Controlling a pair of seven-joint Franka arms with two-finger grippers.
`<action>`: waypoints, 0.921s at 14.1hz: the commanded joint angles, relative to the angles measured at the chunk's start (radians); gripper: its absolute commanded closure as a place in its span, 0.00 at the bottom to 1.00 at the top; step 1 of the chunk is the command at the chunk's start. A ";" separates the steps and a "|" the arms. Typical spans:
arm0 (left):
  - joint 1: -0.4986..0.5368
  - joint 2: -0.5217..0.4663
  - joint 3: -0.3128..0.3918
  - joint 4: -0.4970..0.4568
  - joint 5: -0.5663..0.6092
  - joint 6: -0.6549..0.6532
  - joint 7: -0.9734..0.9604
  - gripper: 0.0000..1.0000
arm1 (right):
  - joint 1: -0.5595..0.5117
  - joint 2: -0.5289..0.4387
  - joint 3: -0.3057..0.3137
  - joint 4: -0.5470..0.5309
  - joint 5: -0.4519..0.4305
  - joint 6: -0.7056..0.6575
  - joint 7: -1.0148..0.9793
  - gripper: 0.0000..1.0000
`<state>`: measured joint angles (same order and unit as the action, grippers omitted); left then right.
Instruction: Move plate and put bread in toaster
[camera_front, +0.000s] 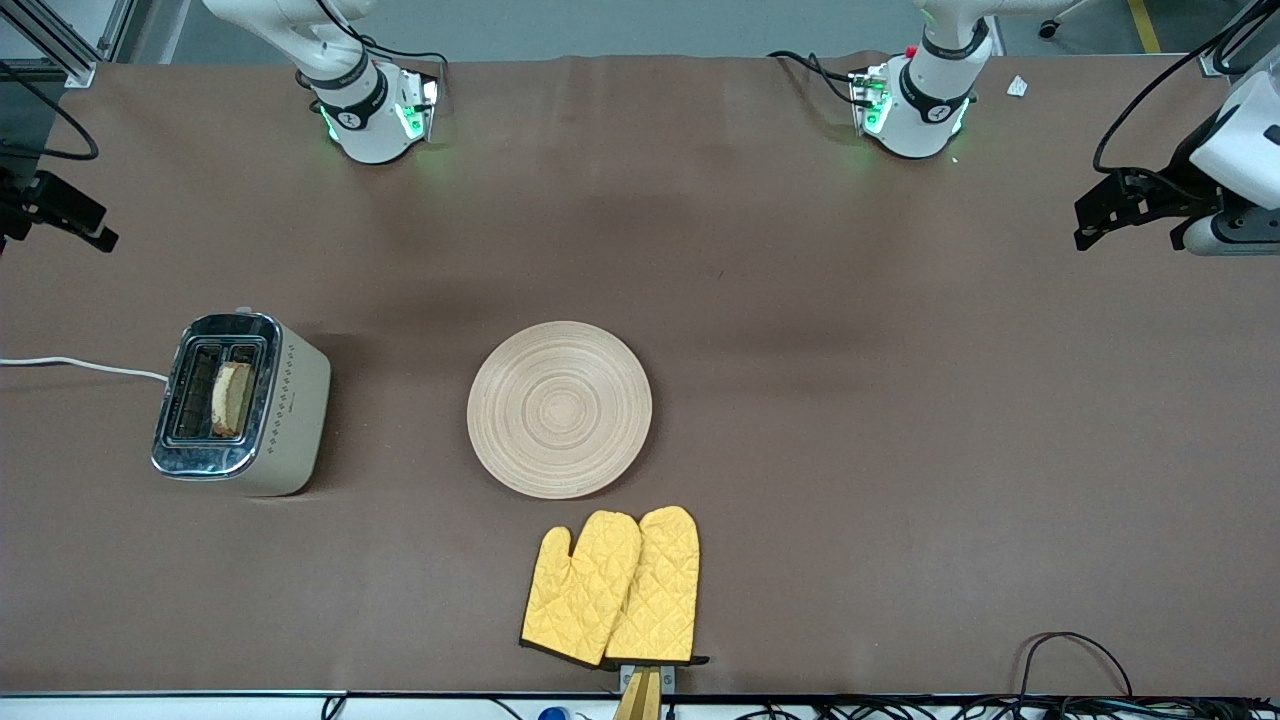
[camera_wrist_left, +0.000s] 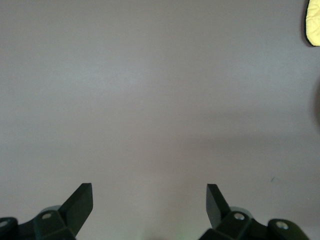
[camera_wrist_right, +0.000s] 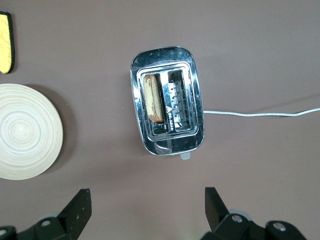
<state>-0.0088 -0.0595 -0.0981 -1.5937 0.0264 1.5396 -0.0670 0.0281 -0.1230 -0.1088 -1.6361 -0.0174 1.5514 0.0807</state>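
Jaws of both grippers gape empty; only the right wrist view shows the bread (camera_wrist_right: 152, 97) inside the toaster (camera_wrist_right: 167, 100).

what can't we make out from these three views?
- Bread: only its top edge shows in both views; the toaster slot hides the rest.
- Toaster cord: cut off by the front view's edge, so no plug visible.
- Oven mitts: one overlaps the other in the front view; wrist views clip them at the edge.
- Right gripper and left gripper: both open; only fingertips show in their wrist views.
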 joint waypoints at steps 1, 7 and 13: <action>0.003 -0.011 -0.005 0.008 -0.014 -0.015 0.004 0.00 | -0.010 -0.004 -0.005 0.024 0.031 -0.060 -0.010 0.00; -0.002 0.018 -0.005 0.058 -0.029 -0.022 -0.002 0.00 | -0.008 0.000 -0.003 0.068 0.037 -0.097 -0.018 0.00; 0.000 0.029 -0.003 0.066 -0.054 -0.024 -0.031 0.00 | -0.001 0.002 -0.002 0.070 0.037 -0.045 -0.016 0.00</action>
<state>-0.0095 -0.0474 -0.0996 -1.5634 -0.0171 1.5382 -0.0781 0.0280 -0.1252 -0.1102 -1.5787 -0.0017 1.4914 0.0745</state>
